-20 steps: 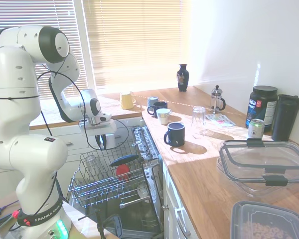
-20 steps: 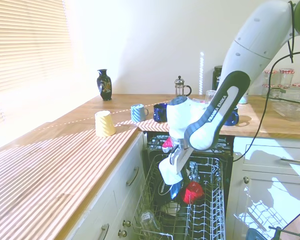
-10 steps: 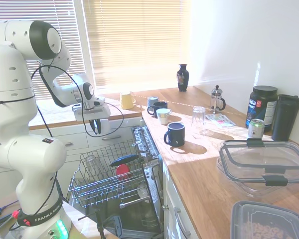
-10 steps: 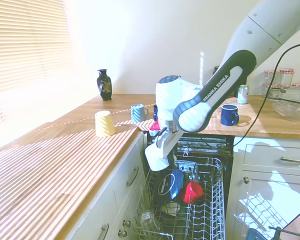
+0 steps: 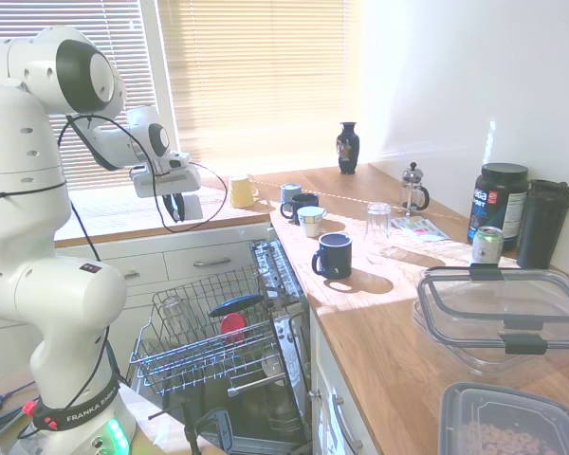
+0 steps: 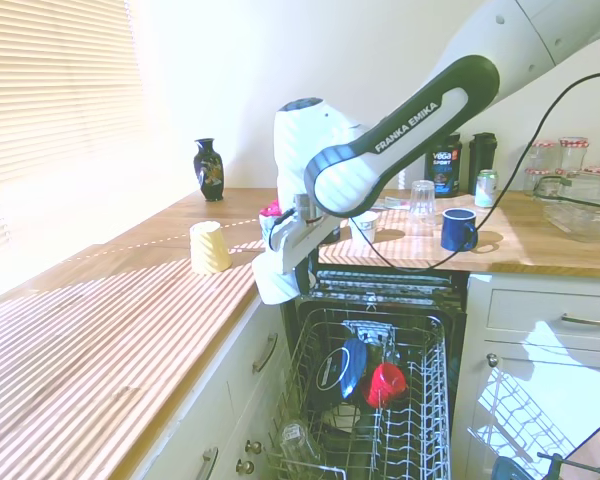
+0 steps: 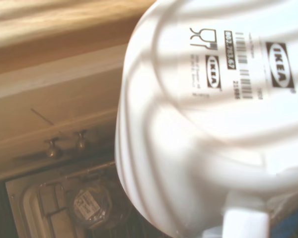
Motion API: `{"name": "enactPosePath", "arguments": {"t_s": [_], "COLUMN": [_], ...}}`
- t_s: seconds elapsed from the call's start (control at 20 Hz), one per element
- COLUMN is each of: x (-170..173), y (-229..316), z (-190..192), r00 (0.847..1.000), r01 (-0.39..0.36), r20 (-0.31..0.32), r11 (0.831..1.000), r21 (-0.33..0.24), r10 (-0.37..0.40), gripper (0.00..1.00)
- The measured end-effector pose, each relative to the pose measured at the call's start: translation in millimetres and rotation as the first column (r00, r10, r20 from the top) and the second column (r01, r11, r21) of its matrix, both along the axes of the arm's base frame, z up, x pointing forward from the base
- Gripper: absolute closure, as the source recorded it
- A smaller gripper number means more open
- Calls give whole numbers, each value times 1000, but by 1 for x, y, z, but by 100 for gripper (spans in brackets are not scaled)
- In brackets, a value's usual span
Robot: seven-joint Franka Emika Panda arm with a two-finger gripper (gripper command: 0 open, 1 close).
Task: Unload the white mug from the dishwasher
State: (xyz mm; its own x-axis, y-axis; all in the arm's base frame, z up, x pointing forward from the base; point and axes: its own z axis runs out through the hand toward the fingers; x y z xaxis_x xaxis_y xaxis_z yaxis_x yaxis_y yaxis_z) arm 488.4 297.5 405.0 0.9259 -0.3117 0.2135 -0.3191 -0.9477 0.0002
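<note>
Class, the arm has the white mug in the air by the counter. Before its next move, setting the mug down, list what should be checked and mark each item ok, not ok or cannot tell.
1. The gripper is shut on the white mug: ok.
2. The mug has cleared the dishwasher rack, and hangs by the counter edge: ok.
3. Mug upright: not ok; it is tilted, and the wrist view shows its base with the printed label.
4. Bare wooden counter is free beside the arm: ok.
5. The pale yellow mug stands apart from the held mug: ok.
6. Grip firmness: cannot tell.
</note>
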Motion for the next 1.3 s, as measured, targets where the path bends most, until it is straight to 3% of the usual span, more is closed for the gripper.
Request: {"name": "enactPosePath", "arguments": {"t_s": [0.35,0.7,1.3], "x": [32,51,82], "y": [33,80,105], "z": [15,-9,-42], "r00": [1000,999,997], "r01": [-8,-34,-23], "r20": [-5,-39,-79], "r11": [1000,999,997], "r21": [0,-35,-76], "r10": [8,33,17], "gripper": [100,100,100]}}
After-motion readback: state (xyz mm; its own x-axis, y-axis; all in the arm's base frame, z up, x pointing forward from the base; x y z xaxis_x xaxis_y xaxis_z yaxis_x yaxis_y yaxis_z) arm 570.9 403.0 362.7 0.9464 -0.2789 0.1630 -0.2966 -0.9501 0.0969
